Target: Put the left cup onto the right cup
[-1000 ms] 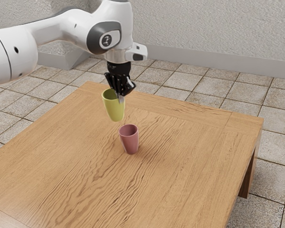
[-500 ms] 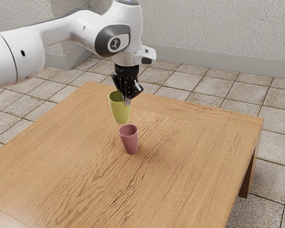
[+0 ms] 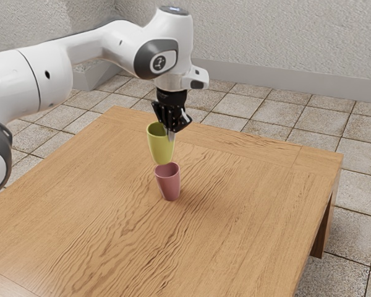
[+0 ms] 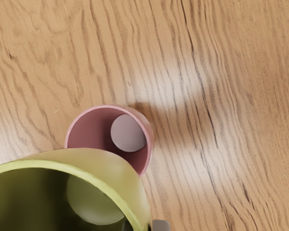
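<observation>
A yellow-green cup [image 3: 161, 143] hangs upright in the air, my gripper [image 3: 170, 127] shut on its rim. Its base is just above the mouth of a pink cup [image 3: 167, 180] that stands upright on the wooden table [image 3: 247, 216]. In the wrist view the yellow-green cup [image 4: 72, 192] looms large under my hand. The pink cup [image 4: 111, 137] sits just beyond it, its round bottom visible inside, partly covered by the held cup's rim.
The table's far edge [image 3: 235, 133] runs close behind the cups, and its right edge [image 3: 334, 185] drops to a tiled floor [image 3: 352, 124]. Bare wood stretches in front of the pink cup and to the exterior view's right.
My arm has carried the yellow-green cup toward the exterior view's right and slightly down, from left of and above the pink cup to nearly over its mouth. The pink cup has stayed put.
</observation>
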Robot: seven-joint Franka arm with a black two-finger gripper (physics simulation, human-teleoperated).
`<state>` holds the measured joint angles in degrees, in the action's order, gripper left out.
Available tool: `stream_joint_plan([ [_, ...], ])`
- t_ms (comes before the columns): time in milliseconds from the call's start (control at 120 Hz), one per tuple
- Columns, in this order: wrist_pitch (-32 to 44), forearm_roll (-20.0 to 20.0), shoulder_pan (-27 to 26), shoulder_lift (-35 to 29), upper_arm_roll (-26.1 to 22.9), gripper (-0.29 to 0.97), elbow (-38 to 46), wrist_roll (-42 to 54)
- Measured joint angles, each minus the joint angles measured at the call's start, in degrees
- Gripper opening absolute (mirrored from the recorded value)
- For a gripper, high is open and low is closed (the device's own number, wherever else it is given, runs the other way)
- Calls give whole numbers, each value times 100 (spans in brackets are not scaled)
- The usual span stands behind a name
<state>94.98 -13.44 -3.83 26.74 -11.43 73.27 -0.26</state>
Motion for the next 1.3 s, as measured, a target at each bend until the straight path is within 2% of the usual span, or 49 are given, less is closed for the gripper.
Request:
stream_joint_plan([
  [1300, -115, -76, 67, 865, -58, -11, -687, -16],
])
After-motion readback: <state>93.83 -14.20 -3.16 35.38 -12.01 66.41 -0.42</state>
